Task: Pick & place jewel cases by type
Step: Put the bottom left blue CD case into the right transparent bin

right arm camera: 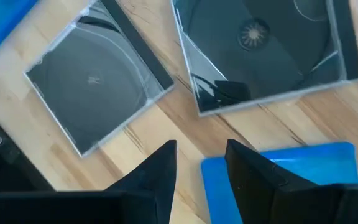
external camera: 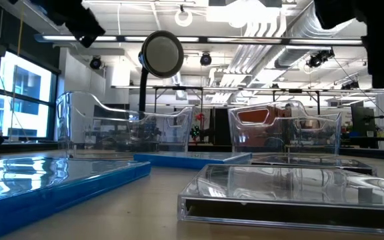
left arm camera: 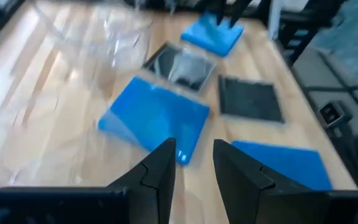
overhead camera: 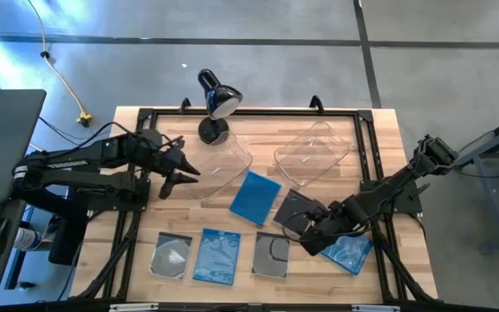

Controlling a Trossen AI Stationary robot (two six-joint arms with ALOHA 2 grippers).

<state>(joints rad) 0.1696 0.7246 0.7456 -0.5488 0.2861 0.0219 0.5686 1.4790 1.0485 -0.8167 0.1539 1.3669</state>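
Six jewel cases lie flat on the wooden table. In the high view a blue case (overhead camera: 255, 197) and a dark case (overhead camera: 293, 208) lie mid-table, and another blue case (overhead camera: 349, 251) lies to the right. Along the near edge lie a dark case (overhead camera: 171, 257), a blue case (overhead camera: 217, 256) and a dark case (overhead camera: 272, 256). My left gripper (overhead camera: 180, 173) (left arm camera: 194, 162) is open, in the air beside the left clear bin (overhead camera: 219, 165). My right gripper (overhead camera: 308, 232) (right arm camera: 201, 165) is open over bare wood between two dark cases (right arm camera: 95, 93) (right arm camera: 266, 50) and the right blue case (right arm camera: 291, 174).
Two clear plastic bins (overhead camera: 219, 165) (overhead camera: 314, 152) stand on the far half of the table. A black desk lamp (overhead camera: 215, 104) stands at the far edge by the left bin. A black frame (overhead camera: 249, 113) borders the table. Bare wood shows on the left near part (overhead camera: 145, 217).
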